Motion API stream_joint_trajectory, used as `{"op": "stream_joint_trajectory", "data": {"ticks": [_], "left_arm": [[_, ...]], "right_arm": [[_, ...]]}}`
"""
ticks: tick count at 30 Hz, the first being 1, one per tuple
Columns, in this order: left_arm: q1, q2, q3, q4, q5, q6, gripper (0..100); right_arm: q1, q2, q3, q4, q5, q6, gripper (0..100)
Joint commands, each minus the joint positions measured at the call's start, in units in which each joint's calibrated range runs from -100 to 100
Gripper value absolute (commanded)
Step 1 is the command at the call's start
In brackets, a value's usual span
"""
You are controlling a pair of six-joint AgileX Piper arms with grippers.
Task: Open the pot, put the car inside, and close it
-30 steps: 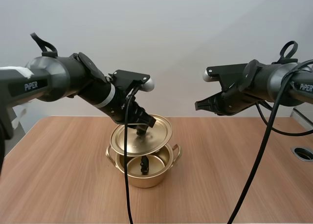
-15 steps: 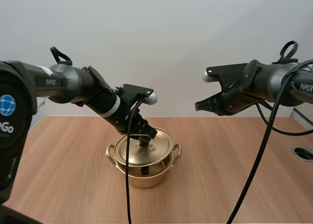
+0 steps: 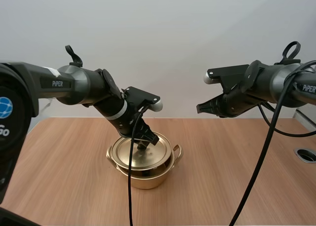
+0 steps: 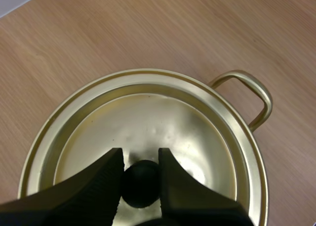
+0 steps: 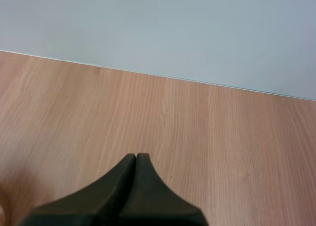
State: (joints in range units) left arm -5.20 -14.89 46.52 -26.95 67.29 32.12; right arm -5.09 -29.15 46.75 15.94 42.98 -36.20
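A gold pot [image 3: 148,177] stands at the table's middle with its gold lid [image 3: 140,155] held just above its rim. My left gripper [image 3: 144,143] is shut on the lid's black knob [image 4: 141,182], its fingers [image 4: 106,179] pinching the knob from both sides above the lid [image 4: 148,127]. The lid hides the pot's inside, so the car is hidden. One pot handle [image 4: 252,95] sticks out beside the lid. My right gripper [image 3: 201,107] hangs high over the table's right half, its fingers [image 5: 134,179] lying together as one dark wedge with nothing in them.
The wooden table [image 3: 237,176] spreads bare around the pot. A round metal grommet [image 3: 306,154] sits near the table's right edge. A pale wall rises behind the table's far edge [image 5: 197,82].
My left gripper has brought the lid down from a tilted hold above the pot until it is just above the pot's rim, covering the dark thing seen inside. The right arm has stayed still.
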Motion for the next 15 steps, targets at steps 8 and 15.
{"op": "stream_joint_trajectory", "data": {"ticks": [8, 15], "left_arm": [[0.01, 0.0, 0.0, -5.3, 4.4, 2.2, 60], [0.01, -0.3, -0.5, -3.4, 3.8, 1.1, 60]], "right_arm": [[0.0, 0.0, 0.0, 0.0, -0.3, 0.1, 0], [0.0, 0.0, 0.0, 0.0, -0.3, 0.0, 0]]}}
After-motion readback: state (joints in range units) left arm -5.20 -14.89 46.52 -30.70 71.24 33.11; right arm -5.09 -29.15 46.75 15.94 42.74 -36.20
